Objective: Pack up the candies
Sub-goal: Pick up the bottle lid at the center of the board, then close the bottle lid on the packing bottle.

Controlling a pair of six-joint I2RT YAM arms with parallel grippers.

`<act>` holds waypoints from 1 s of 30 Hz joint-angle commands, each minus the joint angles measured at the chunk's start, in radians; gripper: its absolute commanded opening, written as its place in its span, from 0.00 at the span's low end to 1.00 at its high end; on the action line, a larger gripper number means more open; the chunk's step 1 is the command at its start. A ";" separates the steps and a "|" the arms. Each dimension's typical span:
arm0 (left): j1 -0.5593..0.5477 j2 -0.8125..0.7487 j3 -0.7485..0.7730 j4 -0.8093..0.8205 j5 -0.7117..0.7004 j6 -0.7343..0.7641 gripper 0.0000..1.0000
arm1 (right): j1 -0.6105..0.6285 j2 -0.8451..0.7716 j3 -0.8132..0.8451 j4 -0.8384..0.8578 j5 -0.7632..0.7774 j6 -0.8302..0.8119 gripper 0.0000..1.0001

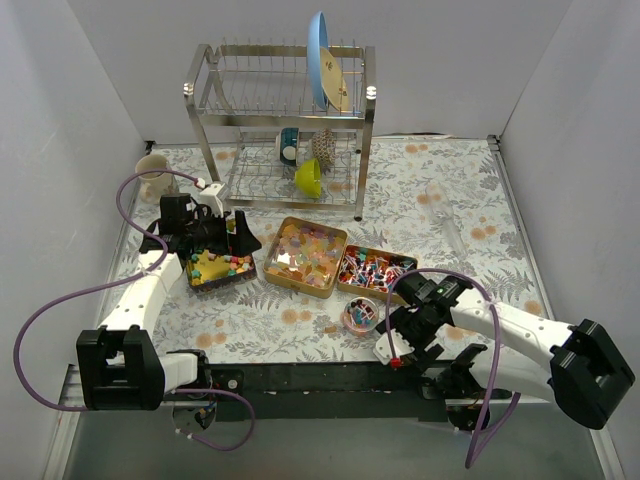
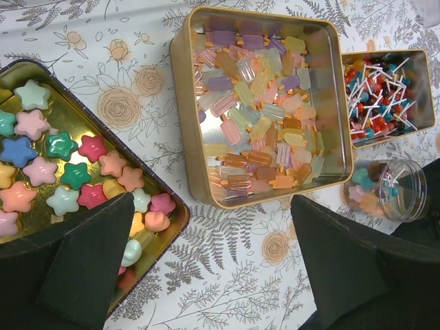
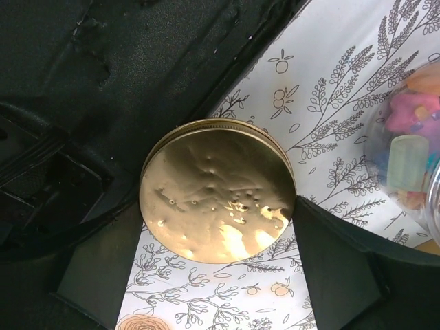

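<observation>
Three open tins hold candies: star-shaped ones point(image 2: 62, 165) in the left tin point(image 1: 222, 270), pastel bar-shaped ones point(image 2: 261, 103) in the middle tin point(image 1: 308, 255), and red-white-blue stick ones point(image 2: 381, 93) in the right tin point(image 1: 372, 270). A small clear jar point(image 1: 360, 313) with mixed candies stands in front of them, and also shows in the right wrist view point(image 3: 412, 158). My left gripper point(image 2: 212, 206) is open and empty, well above the star tin's right edge point(image 1: 222, 240). My right gripper point(image 1: 395, 342) is starting to close on the round gold lid point(image 3: 216, 189), just right of the jar.
A metal dish rack point(image 1: 285, 120) stands at the back with a blue plate point(image 1: 320, 60), a yellow-green bowl point(image 1: 308, 177) and cups. A beige cup point(image 1: 152, 170) sits at the back left. White walls close in both sides. The black base strip point(image 1: 300, 380) runs along the near edge.
</observation>
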 commanded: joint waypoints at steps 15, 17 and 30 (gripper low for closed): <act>0.005 -0.003 0.001 0.052 0.070 -0.014 0.98 | 0.010 -0.134 0.264 -0.244 0.005 0.206 0.73; 0.005 -0.006 -0.005 0.070 0.090 -0.016 0.98 | 0.011 -0.120 0.300 -0.232 0.007 0.216 0.73; 0.005 -0.067 -0.024 0.034 0.043 -0.003 0.98 | 0.017 0.248 0.524 -0.031 -0.044 0.375 0.72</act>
